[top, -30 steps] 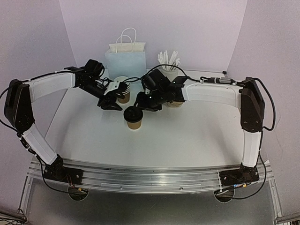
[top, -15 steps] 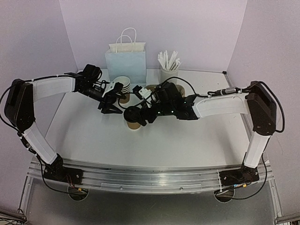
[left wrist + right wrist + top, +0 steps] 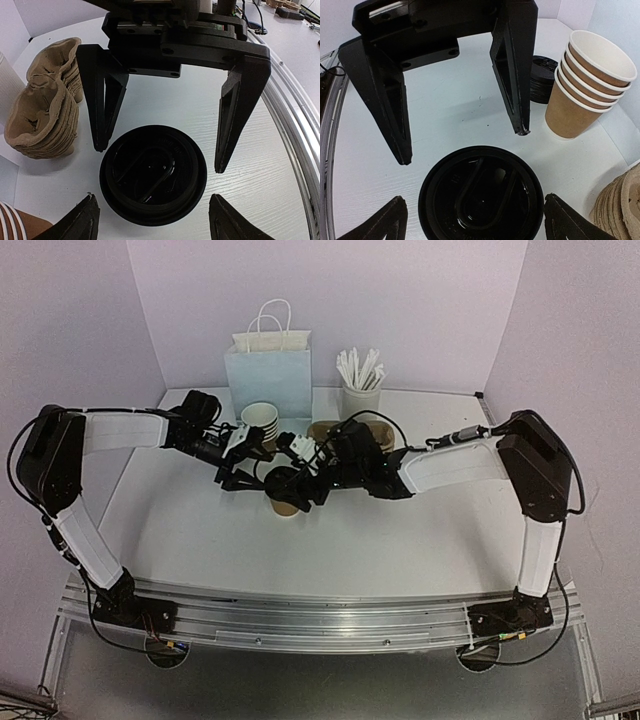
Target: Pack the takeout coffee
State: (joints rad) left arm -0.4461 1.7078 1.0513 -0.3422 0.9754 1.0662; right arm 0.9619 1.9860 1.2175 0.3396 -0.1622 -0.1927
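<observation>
The takeout coffee (image 3: 285, 502) is a small brown cup with a black lid (image 3: 281, 483), standing upright mid-table. The lid shows low in the left wrist view (image 3: 152, 175) and the right wrist view (image 3: 480, 195). My left gripper (image 3: 246, 478) is open just left of the cup, its fingertips (image 3: 89, 220) on either side of the lid without touching it. My right gripper (image 3: 302, 486) is open just right of the cup, its fingertips (image 3: 567, 220) also straddling the lid. The two grippers face each other across the cup, and each shows in the other's wrist view.
A pale blue paper bag (image 3: 270, 375) stands at the back. A nested stack of brown cups (image 3: 261, 422) (image 3: 590, 85) stands beside a pile of black lids (image 3: 542, 77). Pulp cup carriers (image 3: 328, 430) (image 3: 47, 115) lie behind the cup. A holder of white sticks (image 3: 360, 380) stands back right.
My right gripper has swung forward from near the carriers to the lidded cup. My left gripper has shifted down and nearer the cup. The cup has not moved.
</observation>
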